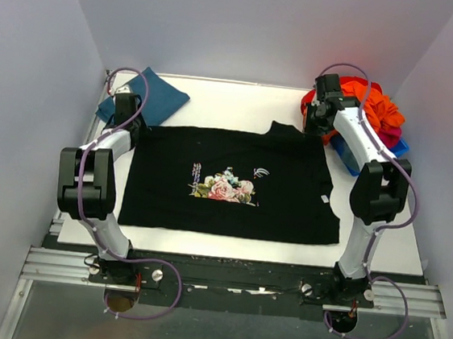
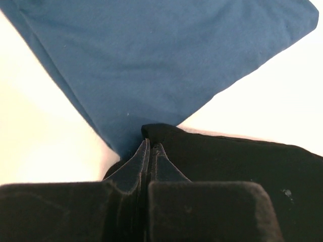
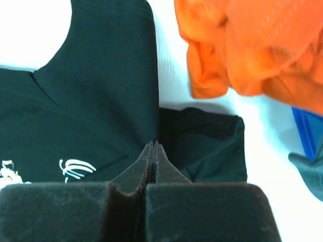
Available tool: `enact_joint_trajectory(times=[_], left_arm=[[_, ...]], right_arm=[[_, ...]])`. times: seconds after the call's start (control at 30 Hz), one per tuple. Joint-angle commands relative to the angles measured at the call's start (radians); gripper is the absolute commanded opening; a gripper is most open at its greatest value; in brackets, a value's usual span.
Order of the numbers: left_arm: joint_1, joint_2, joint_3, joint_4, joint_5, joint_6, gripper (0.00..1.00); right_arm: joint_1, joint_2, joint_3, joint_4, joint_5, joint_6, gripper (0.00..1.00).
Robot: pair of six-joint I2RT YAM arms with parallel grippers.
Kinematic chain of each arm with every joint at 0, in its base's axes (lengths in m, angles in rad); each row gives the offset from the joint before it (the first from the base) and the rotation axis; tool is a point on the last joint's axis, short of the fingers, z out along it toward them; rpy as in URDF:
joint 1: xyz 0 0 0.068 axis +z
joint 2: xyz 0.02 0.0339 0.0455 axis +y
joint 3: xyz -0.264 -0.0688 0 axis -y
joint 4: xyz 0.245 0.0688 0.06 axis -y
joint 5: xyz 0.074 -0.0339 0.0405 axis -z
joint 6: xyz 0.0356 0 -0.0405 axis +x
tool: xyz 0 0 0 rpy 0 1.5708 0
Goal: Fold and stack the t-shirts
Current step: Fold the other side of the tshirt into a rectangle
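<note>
The black t-shirt (image 1: 233,186), matte cotton with a floral chest print, lies flat mid-worktop (image 1: 234,101). The smooth teal-blue shirt (image 1: 157,97) lies at 10 o'clock, touching its corner. Only the wrist views show the grips: the left gripper (image 2: 151,146) is pinched closed on the black shirt's 10 o'clock corner, and the right gripper (image 3: 153,145) on a crease by its 2 o'clock sleeve, near crumpled orange cloth (image 3: 262,45).

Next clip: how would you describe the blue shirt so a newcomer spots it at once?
On the white table, a black t-shirt lies spread in the middle. Just past its far-left corner, by the left claw, sits the teal-blue shirt. It is flat, plain and unprinted, unlike the crumpled orange heap far right.
</note>
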Motion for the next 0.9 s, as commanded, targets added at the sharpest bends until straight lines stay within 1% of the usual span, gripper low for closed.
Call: enact_joint_trajectory(times=[0.0, 0.23, 0.53, 0.67, 0.87], left_arm=[[-0.005, -0.102, -0.075, 0.088, -0.054, 0.0, 0.0], [-0.005, -0.192, -0.182, 0.125, -0.118, -0.017, 0.0], [-0.008, -0.334, -0.352, 0.176, -0.166, -0.061, 0.0], [-0.008, -0.412, -0.408, 0.17, -0.184, -0.08, 0.0], [-0.009, -0.464, -0.469, 0.156, -0.204, -0.125, 0.0]], right_arm=[[0.006, -0.108, -0.084, 0.018, -0.002, 0.042, 0.01], [0.006, -0.228, -0.226, 0.035, 0.019, 0.102, 0.01], [0.006, -0.416, -0.493, 0.124, -0.011, 0.174, 0.01], [0.006, -0.507, -0.587, 0.149, -0.013, 0.197, 0.01], [0.006, -0.584, -0.704, 0.17, -0.005, 0.231, 0.01]])
